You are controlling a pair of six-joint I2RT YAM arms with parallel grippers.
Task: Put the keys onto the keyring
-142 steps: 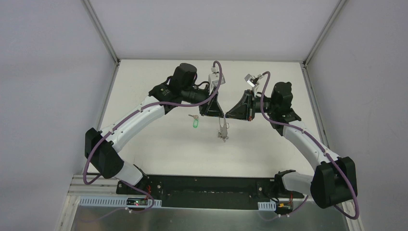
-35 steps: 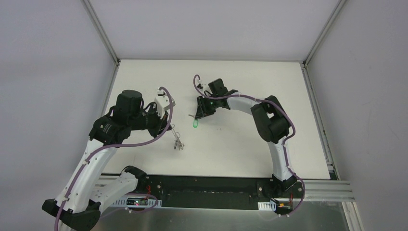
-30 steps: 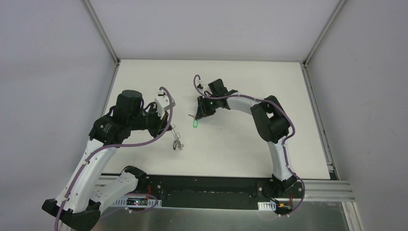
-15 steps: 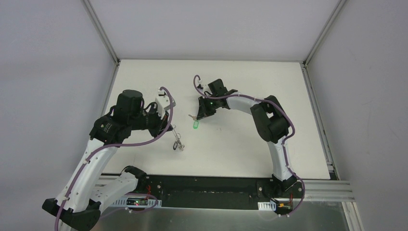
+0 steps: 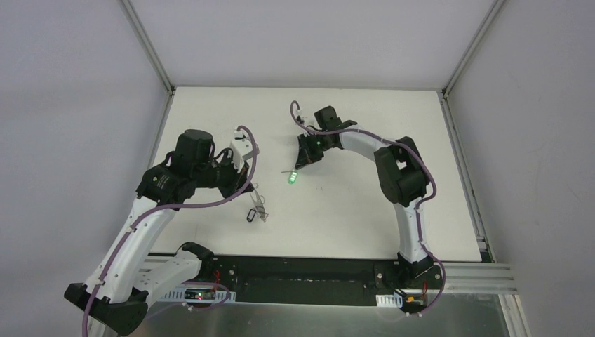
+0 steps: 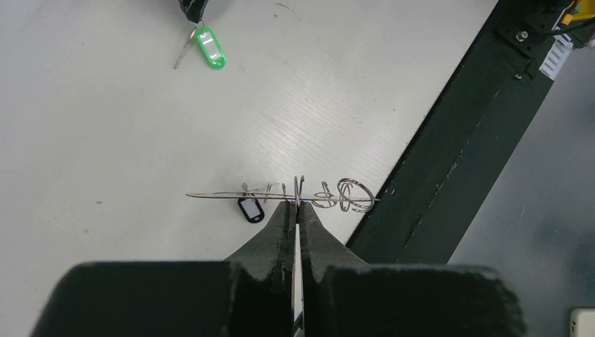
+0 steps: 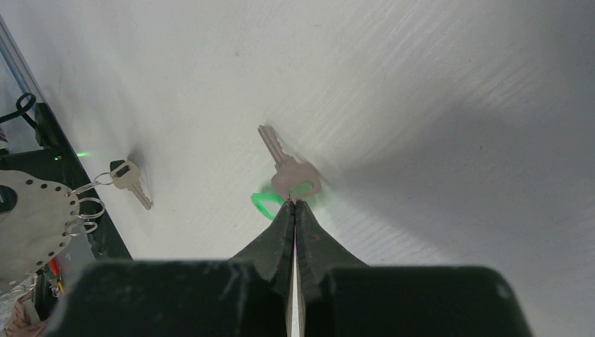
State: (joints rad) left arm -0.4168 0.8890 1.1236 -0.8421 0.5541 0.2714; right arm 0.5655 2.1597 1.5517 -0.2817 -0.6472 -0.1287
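The keyring (image 6: 231, 194), a flat perforated silver plate with a small black oval tag (image 6: 250, 209) and small silver rings (image 6: 351, 195), hangs above the table near its front edge. My left gripper (image 6: 297, 205) is shut on its plate; from above the keyring (image 5: 254, 206) shows just below that gripper (image 5: 247, 191). My right gripper (image 7: 293, 202) is shut on the head end of the silver key (image 7: 284, 168), with the green tag (image 7: 266, 205) dangling behind it. Seen from above, the key (image 5: 292, 177) hangs under the right gripper (image 5: 297, 166) mid-table. The left wrist view shows the key (image 6: 209, 48) far off.
The black base rail (image 6: 449, 140) runs along the table's front edge, close behind the keyring. At the left edge of the right wrist view, another silver key (image 7: 131, 181) on small rings hangs beside the keyring's perforated metal plate (image 7: 28, 217). White table (image 5: 351, 210) lies between the arms.
My right gripper has shut on the key and carried it slightly right and up. The left arm has swung left with the keyring still in its grip.
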